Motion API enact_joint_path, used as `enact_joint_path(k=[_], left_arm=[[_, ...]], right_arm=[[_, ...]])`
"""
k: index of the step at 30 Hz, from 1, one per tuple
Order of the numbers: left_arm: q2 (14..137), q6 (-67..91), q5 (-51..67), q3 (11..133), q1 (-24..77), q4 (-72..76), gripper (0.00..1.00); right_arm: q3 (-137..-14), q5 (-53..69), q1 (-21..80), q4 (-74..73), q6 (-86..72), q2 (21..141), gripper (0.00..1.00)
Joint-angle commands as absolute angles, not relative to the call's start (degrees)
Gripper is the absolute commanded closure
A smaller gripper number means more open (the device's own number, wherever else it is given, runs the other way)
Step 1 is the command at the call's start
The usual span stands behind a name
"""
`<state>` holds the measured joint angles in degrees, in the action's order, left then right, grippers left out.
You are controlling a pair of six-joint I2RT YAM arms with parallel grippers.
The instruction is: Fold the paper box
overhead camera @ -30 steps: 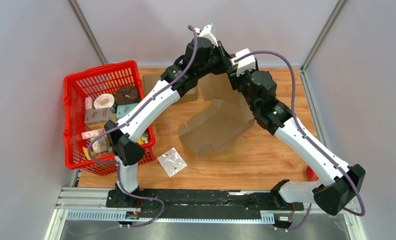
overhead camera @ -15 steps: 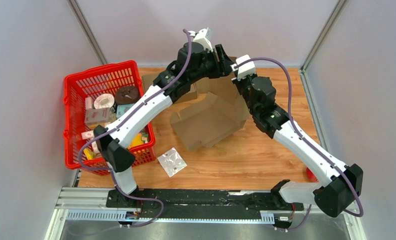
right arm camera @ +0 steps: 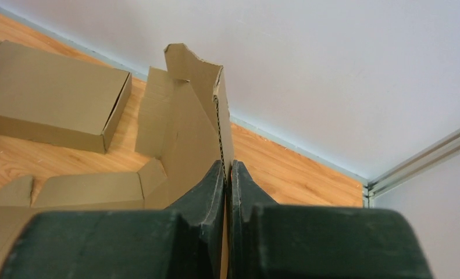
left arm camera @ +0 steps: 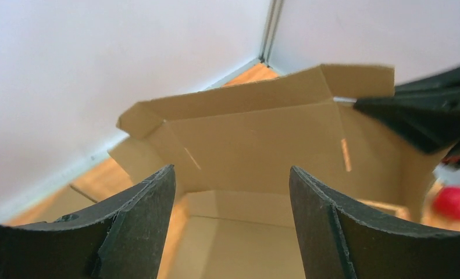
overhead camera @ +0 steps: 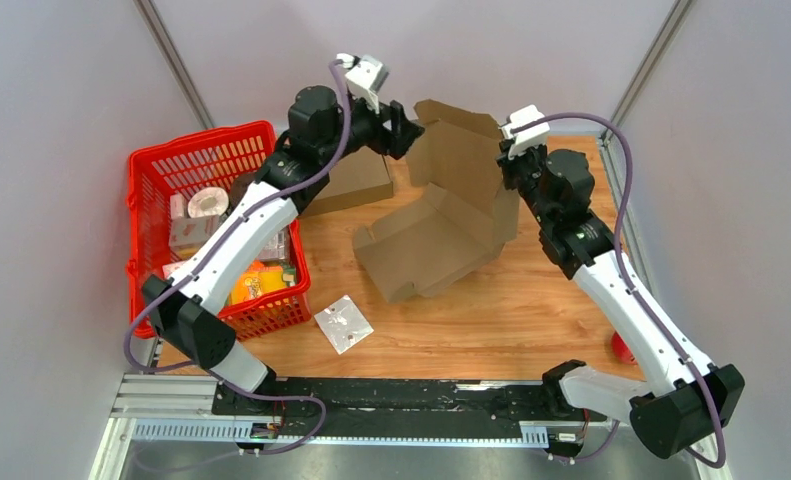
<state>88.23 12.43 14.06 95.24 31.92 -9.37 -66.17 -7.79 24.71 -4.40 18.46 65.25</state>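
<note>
The wooden table (overhead camera: 541, 310) carries the paper box (overhead camera: 426, 245) toward its far edge, about midway between left and right. It is half open: a shallow tray lies on the surface with one tall panel (left arm camera: 256, 139) lifted behind it.

The right gripper (right arm camera: 227, 170) is pressed together on the right-hand edge of that panel, pinching the corrugated board and holding it upright. The left gripper (left arm camera: 230, 170) is spread wide. It faces the panel's inner side from the left and touches nothing that we can see.

We judge the step in hand to be raising and seating this panel. To do it well we would want a firm right pinch, the left jaws brought onto a side flap, and the bend made along the scored crease, not across it, without dragging the tray.

The panel shows a folded top lip, angled corner flaps and two thin slits (left arm camera: 345, 154), which we take to be for tabs.
</note>
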Motion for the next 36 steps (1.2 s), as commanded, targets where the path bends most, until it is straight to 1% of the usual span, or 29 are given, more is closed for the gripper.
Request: enact_joint_path(k=[1, 3, 4, 5, 8, 12, 13, 14, 15, 17, 18, 19, 21, 22, 23, 26, 27, 29, 30, 31, 33, 34, 36], left_arm=[[92.4, -8.0, 24.9, 99.3, 32.5, -4.2, 0.21], [96.0, -11.8, 26.9, 102.3, 32.5, -4.4, 0.21], [97.1, -13.3, 29.7, 104.6, 32.5, -3.9, 0.21], [98.9, -14.7, 31.1, 105.0, 32.5, -2.6, 0.20], [102.0, -17.7, 34.9, 105.4, 32.6, 3.6, 0.17], [107.5, -24.3, 39.9, 112.0, 32.5, -1.5, 0.16], [108.6, -25.0, 41.8, 115.5, 32.4, -4.7, 0.16], [110.6, -25.3, 41.4, 117.3, 32.5, -6.3, 0.16], [111.2, -22.5, 40.2, 119.0, 32.3, -7.4, 0.17], [111.2, -15.2, 41.4, 119.0, 29.8, -3.8, 0.18], [110.5, -5.8, 41.6, 117.4, 28.8, -0.6, 0.19], [109.7, -1.5, 38.4, 112.3, 27.5, 6.7, 0.21], [107.1, 5.4, 32.4, 107.5, 25.3, 9.9, 0.29], [106.5, 7.3, 25.8, 103.8, 24.7, 11.4, 0.28], [106.5, 9.0, 24.1, 102.8, 23.8, 11.7, 0.28], [109.1, 14.3, 23.6, 102.1, 22.5, 11.4, 0.28], [109.9, 17.5, 22.8, 102.2, 21.8, 11.3, 0.25], [112.8, 20.8, 23.7, 102.3, 20.9, 14.5, 0.25], [114.0, 24.6, 24.8, 102.3, 20.0, 16.4, 0.25], [115.1, 26.4, 27.3, 102.3, 19.5, 22.0, 0.25], [118.9, 31.6, 29.2, 103.3, 18.5, 26.3, 0.25], [120.2, 33.2, 31.3, 104.5, 18.2, 31.6, 0.25], [123.9, 35.9, 32.8, 106.0, 17.8, 36.0, 0.24]], right_arm=[[-69.2, -0.9, 23.1, -6.8, 15.4, 62.1, 1.00], [-69.3, -0.9, 22.9, -7.5, 14.8, 61.7, 1.00], [-69.3, -0.9, 22.7, -7.7, 14.5, 61.5, 1.00], [-69.3, 1.5, 22.5, -8.0, 14.2, 61.5, 1.00], [-69.3, 2.5, 22.3, -8.8, 13.6, 61.0, 1.00], [-69.0, 2.7, 22.1, -9.3, 13.4, 60.3, 1.00], [-68.9, 2.6, 22.1, -9.3, 13.3, 60.2, 1.00], [-68.7, 2.4, 22.0, -9.0, 13.2, 60.0, 1.00], [-68.4, 2.0, 21.9, -8.4, 13.1, 60.2, 1.00], [-68.3, 1.8, 21.3, -8.4, 13.0, 60.1, 1.00], [-67.9, 2.0, 21.2, -8.1, 12.9, 60.0, 1.00], [-67.9, 2.3, 20.7, -8.0, 12.7, 59.9, 1.00], [-67.6, 3.4, 20.2, -7.7, 12.0, 59.2, 1.00], [-67.7, 3.9, 19.9, -7.7, 11.6, 59.2, 1.00], [-67.8, 4.2, 19.8, -7.7, 11.1, 59.0, 1.00], [-67.8, 5.1, 19.5, -7.8, 10.5, 57.7, 1.00], [-67.7, 5.3, 19.5, -7.9, 10.5, 57.0, 1.00], [-67.8, 5.6, 19.3, -8.1, 10.3, 56.2, 1.00], [-68.0, 5.6, 19.3, -8.4, 10.1, 56.0, 1.00], [-68.1, 5.8, 19.2, -8.5, 10.1, 55.6, 1.00], [-68.3, 6.0, 19.2, -8.8, 10.1, 55.3, 1.00], [-68.3, 6.0, 19.2, -8.9, 10.1, 55.2, 1.00], [-68.4, 6.0, 19.1, -9.0, 10.1, 55.1, 1.00]])
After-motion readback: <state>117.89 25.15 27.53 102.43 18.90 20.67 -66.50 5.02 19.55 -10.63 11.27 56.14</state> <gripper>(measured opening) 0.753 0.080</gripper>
